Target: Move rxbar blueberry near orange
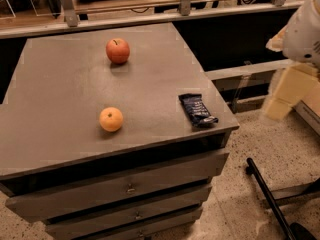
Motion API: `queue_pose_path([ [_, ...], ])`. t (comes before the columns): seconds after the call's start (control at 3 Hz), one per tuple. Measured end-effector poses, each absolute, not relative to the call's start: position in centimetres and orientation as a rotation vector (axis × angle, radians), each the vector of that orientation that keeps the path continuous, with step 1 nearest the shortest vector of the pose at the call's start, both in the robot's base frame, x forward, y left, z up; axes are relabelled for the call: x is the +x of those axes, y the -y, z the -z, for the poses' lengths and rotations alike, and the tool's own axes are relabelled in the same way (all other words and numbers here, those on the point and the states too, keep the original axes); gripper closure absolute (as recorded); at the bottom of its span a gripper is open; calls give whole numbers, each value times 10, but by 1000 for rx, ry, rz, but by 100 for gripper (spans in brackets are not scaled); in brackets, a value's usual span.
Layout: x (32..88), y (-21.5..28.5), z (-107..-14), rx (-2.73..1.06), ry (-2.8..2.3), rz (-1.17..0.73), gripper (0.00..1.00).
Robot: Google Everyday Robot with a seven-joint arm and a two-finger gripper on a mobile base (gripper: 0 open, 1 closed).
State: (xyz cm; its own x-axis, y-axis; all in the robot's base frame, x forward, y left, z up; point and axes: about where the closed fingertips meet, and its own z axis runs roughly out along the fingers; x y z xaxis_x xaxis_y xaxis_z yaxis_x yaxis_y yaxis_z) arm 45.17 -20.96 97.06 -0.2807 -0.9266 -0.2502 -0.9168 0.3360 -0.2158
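Note:
The rxbar blueberry (197,109) is a dark navy wrapped bar lying flat near the right front corner of the grey cabinet top (65,84). The orange (111,119) sits on the same top, to the left of the bar and about a bar's length or more away. My gripper (282,96), a cream and white shape, hangs at the right edge of the view. It is off the cabinet, to the right of the bar, over the floor, and holds nothing that I can see.
A red apple (118,50) stands at the back of the cabinet top. Drawers (125,189) run down the cabinet front. A rail and shelf (185,9) lie behind. A black bar (267,194) lies on the speckled floor at right.

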Motion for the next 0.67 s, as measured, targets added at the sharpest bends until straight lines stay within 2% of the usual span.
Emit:
queue_pose_path([
  [0.67,516,152,-925,-1360,-2463,-86,0],
])
